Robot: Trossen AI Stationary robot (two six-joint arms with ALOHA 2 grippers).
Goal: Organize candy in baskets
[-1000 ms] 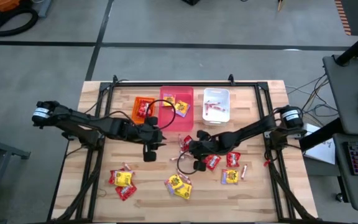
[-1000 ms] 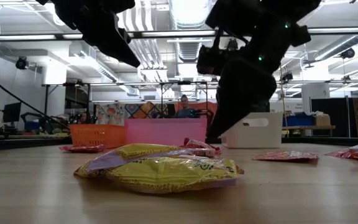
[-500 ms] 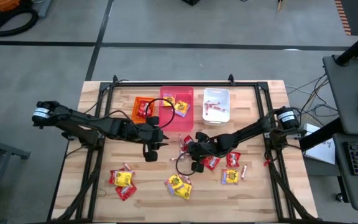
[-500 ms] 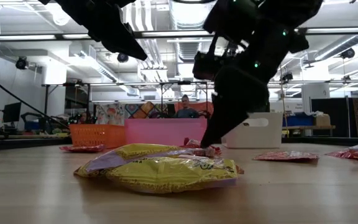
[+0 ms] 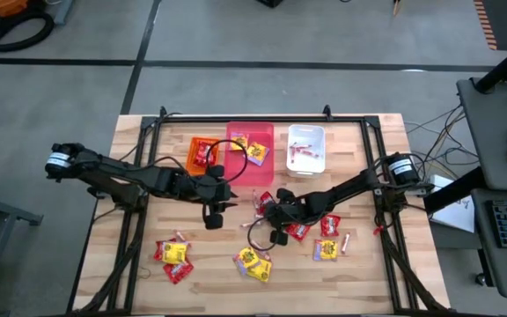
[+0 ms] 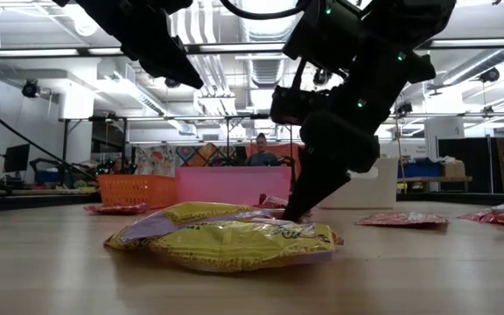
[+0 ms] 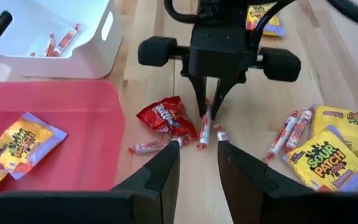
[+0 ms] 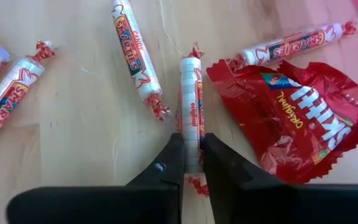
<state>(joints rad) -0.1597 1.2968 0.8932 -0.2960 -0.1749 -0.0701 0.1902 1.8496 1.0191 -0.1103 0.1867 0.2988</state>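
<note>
My right gripper [image 8: 191, 151] is down at the table's middle, shut on a thin white-and-red candy stick [image 8: 190, 99]. Beside the stick lie a red packet [image 8: 294, 118] and two more sticks [image 8: 132, 56]. The left wrist view shows that gripper [image 7: 208, 114] on the stick too. My left gripper [image 7: 197, 163] hangs open and empty above the table, left of the right one [image 5: 230, 195]. The orange basket [image 5: 202, 155], the pink basket [image 5: 252, 158] and the white basket [image 5: 306, 150] stand in a row at the far side, each with candy inside. My right gripper pinches the stick's two long sides [image 8: 190, 134] between its two fingers, near the end closest to the gripper. The fingers slant down from the table's right side, in line with the stick. The stick lies flat on the table.
Yellow packets [image 5: 253, 261], red packets [image 5: 299, 231] and sticks are strewn over the near half of the table, on both sides. In the low view a yellow packet [image 6: 226, 236] lies right in front. A dark frame rail [image 5: 262, 117] runs behind the baskets.
My right gripper has gone down toward the table, its fingertips reaching the sticks beside the red packet. My left arm has kept its place.
</note>
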